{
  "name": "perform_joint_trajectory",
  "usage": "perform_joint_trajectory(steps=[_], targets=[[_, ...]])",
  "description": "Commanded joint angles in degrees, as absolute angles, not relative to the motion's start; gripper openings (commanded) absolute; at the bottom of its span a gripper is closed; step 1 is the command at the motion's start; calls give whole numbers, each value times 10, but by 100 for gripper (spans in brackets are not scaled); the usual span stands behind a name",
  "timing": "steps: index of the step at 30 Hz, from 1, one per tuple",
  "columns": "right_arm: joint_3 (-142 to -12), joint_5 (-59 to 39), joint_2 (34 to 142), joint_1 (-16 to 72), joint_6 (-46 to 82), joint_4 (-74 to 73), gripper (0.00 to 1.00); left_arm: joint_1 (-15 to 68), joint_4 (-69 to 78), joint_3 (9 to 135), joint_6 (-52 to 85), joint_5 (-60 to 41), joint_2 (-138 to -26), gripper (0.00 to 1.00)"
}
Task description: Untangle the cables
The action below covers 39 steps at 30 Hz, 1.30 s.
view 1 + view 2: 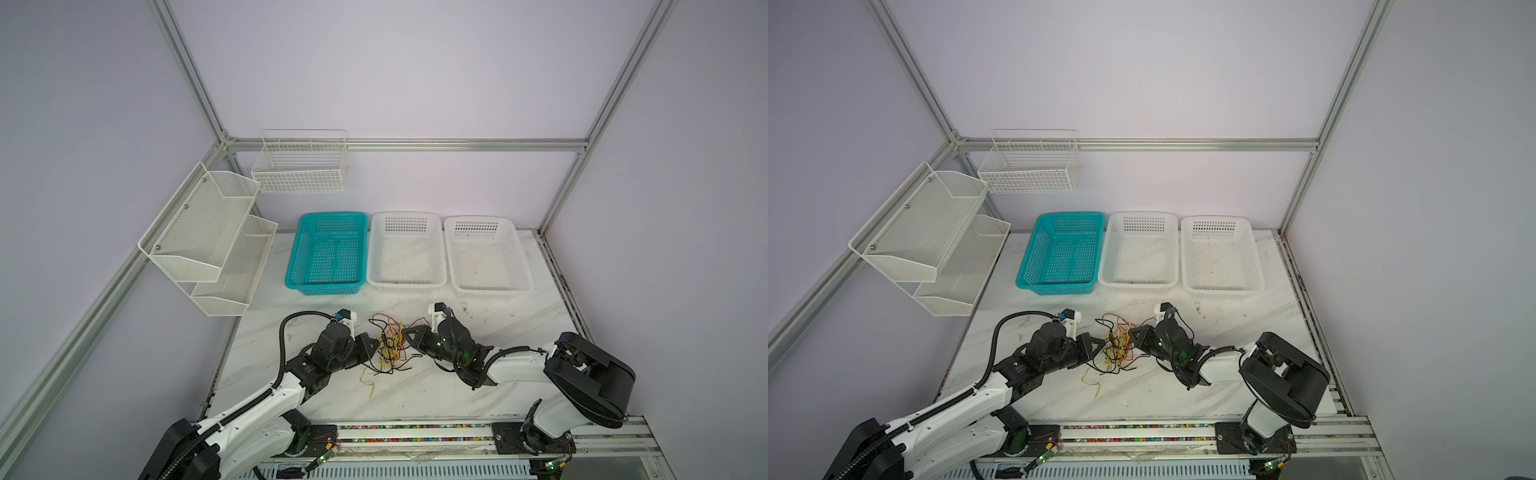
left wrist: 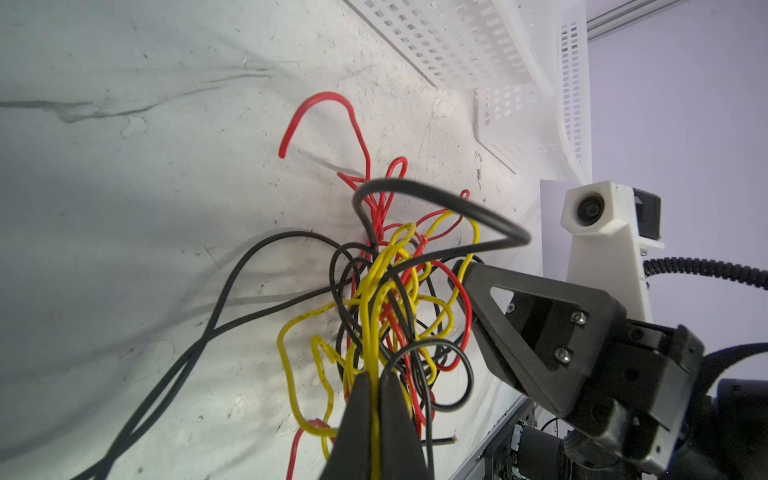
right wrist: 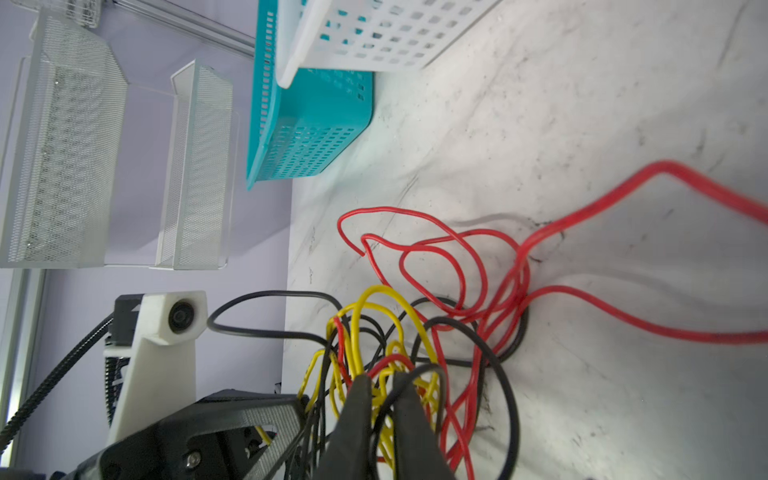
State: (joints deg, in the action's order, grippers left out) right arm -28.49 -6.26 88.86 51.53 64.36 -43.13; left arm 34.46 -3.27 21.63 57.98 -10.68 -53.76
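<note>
cables (image 1: 388, 347): tangle on desk (image 1: 436, 386), between both arms
left gripper (image 2: 376, 376): pinch seen only in wrist view, pressed together on yellow strands
right gripper (image 3: 381, 380): narrow gap, black cable inside; can't tell if gripped

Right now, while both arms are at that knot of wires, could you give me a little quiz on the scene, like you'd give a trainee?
1. True or false: the teal basket holds some of the cables.
2. Which colour of cable do the left jaws pinch? A black, B yellow, C red.
3. How many colours of cable are in the tangle?

Key
1. False: it is empty.
2. B: the yellow cable runs between them.
3. Three: black, yellow and red.
</note>
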Motion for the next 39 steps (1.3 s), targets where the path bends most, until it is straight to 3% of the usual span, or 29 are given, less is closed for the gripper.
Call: perform_joint_trajectory(steps=[1, 3, 7, 16, 39], targets=[[-286, -59, 897, 516, 648, -455, 7, 343, 2, 200, 584, -114, -531, 0], [-288, -58, 890, 513, 643, -444, 0, 343, -4, 199, 584, -111, -525, 0], [-282, -46, 816, 484, 613, -393, 0, 343, -18, 188, 583, -101, -510, 0], [-372, 47, 615, 446, 461, -120, 0, 343, -22, 162, 584, -96, -516, 0], [-697, 150, 540, 439, 235, 192, 0, 344, -30, 126, 558, -65, -545, 0]])
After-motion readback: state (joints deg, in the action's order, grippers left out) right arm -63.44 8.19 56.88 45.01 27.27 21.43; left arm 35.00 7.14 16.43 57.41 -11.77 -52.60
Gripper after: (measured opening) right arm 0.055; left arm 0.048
